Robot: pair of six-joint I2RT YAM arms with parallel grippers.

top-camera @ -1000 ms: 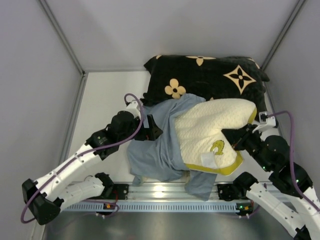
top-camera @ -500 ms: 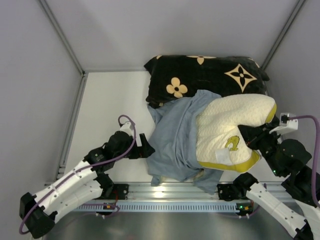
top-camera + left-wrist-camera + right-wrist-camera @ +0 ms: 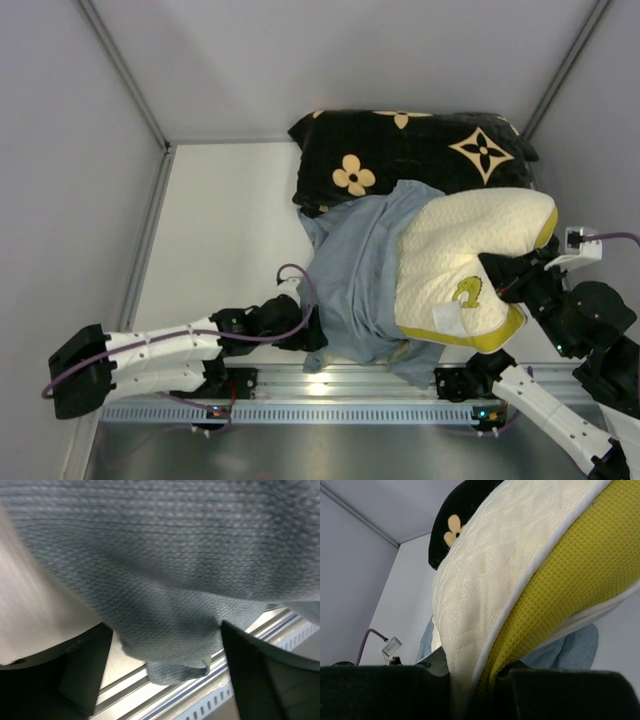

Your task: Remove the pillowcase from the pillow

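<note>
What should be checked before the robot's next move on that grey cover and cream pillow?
1. Grip: right end effector shut on the pillow at its yellow edge: ok.
2. Reach: left end effector open, with pillowcase fabric between its fingers: ok.
3. Is the pillow wholly out of the pillowcase: cannot tell; fabric bunches against its left side.
4. Is the pillowcase apart from the black cushion: not ok; its far edge touches it.

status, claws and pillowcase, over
Left claw open at near edge of grey-blue fabric pillowcase. Right claw shut on cream knit pillow. Pillow mostly out. Black floral cushion behind.
</note>
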